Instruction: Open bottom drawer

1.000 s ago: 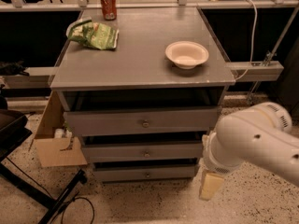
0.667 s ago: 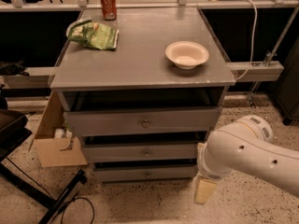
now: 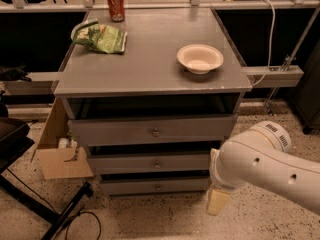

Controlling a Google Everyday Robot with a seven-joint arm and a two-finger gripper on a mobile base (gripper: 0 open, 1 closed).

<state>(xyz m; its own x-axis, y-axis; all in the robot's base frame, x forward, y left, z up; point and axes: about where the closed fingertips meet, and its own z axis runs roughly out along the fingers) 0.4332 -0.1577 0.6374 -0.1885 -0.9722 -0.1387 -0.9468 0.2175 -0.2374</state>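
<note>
The bottom drawer (image 3: 150,186), the lowest flat grey front of the three, sits at the foot of the grey cabinet just above the speckled floor (image 3: 150,219). Its small round metal knob (image 3: 157,187) is in the middle of the front and nothing covers it. My gripper (image 3: 218,201), a pale yellowish piece, hangs low over the floor just off the drawer's right end, apart from the knob. I cannot tell whether it is open or closed. My bulky white arm (image 3: 265,159) covers the right ends of the bottom front and of the mid-sized grey drawer front (image 3: 150,163) above it. Above that is the widest grey drawer front (image 3: 145,130).

On the grey cabinet top (image 3: 150,59) lie a white round bowl (image 3: 200,59), a crumpled green snack bag (image 3: 100,36) and a red soda can (image 3: 116,5). An open brown cardboard box (image 3: 60,156) stands against the cabinet's left side. Black stand legs with a cable (image 3: 60,211) cross the floor in front of it.
</note>
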